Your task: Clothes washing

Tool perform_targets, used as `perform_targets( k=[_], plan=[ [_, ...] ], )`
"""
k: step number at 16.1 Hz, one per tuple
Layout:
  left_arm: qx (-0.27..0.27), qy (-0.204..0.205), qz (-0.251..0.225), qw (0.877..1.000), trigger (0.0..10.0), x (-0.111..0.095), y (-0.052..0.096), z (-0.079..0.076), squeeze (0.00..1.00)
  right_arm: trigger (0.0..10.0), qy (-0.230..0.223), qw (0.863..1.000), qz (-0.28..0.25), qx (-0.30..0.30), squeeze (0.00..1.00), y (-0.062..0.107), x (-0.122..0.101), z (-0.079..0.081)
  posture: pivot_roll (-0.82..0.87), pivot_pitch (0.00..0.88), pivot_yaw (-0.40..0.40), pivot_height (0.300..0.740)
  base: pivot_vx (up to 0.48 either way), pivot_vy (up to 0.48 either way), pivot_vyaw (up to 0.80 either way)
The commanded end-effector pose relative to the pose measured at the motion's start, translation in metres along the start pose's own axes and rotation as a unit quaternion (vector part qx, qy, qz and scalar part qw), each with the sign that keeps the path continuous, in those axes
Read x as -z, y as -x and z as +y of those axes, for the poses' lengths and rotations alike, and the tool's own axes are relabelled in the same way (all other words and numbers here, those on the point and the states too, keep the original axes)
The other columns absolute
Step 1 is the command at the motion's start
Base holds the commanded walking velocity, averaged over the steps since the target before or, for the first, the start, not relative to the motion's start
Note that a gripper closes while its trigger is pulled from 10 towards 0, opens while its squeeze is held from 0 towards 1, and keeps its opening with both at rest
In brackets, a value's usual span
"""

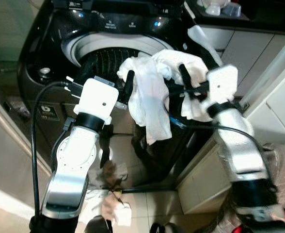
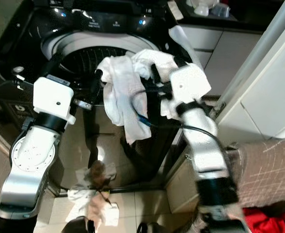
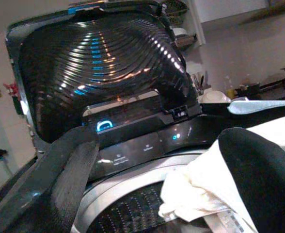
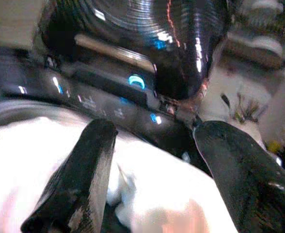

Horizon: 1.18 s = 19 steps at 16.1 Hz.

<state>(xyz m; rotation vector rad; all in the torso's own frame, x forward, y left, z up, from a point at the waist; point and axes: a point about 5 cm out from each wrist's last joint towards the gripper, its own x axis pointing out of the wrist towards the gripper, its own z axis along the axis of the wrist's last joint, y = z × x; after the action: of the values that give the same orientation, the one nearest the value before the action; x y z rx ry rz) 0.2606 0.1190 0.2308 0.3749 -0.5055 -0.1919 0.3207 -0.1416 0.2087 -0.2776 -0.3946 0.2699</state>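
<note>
Loading step. White cloth [image 1: 150, 92] hangs between both sets of fingers at the washing machine [image 1: 50, 43] rim. Right gripper [image 4: 152, 160] fingers apart, straddling cloth; left gripper [image 3: 157, 184] fingers apart, cloth against one. Grip the cloth before carrying it forward over the drum [image 1: 101, 58].

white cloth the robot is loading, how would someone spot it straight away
Find the black top-loading washer with its lid up. Over its front rim, between the left gripper and right gripper, hangs the white cloth. Unlike the crumpled clothes on the floor, it is up on the washer.
</note>
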Motion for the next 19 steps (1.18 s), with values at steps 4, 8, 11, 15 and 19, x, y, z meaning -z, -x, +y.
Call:
perform_targets(
  k=[4,8,11,15,19],
  plan=[
    [0.012,0.007,-0.008,1.0,10.0,-0.001,-0.002,-0.007,0.0,10.0,0.051,0.994,0.091,0.036,0.0,0.009,0.025,-0.007,0.03,0.067,-0.112,0.74,0.0,0.0,0.0],
    [0.009,0.002,-0.006,1.0,10.0,-0.002,0.001,-0.004,0.0,10.0,0.042,0.982,0.174,0.061,0.0,0.026,0.029,0.0,0.05,0.078,-0.114,0.74,0.0,0.0,0.0],
    [0.009,0.002,-0.006,1.0,10.0,-0.003,0.001,-0.005,0.0,10.0,0.034,0.968,0.236,0.084,0.0,0.032,0.042,0.0,0.05,0.087,-0.119,0.74,0.0,0.0,0.0],
    [0.008,0.002,-0.005,1.0,10.0,-0.002,0.002,-0.005,0.0,10.0,0.018,0.952,0.288,0.104,0.0,0.038,0.048,0.001,0.06,0.091,-0.126,0.74,0.0,0.0,0.0],
    [0.005,0.0,-0.004,1.0,10.0,-0.002,0.002,-0.005,0.0,10.0,-0.015,0.935,0.334,0.12,0.0,0.037,0.064,0.004,0.06,0.089,-0.128,0.74,0.0,0.0,0.0]
  ],
)
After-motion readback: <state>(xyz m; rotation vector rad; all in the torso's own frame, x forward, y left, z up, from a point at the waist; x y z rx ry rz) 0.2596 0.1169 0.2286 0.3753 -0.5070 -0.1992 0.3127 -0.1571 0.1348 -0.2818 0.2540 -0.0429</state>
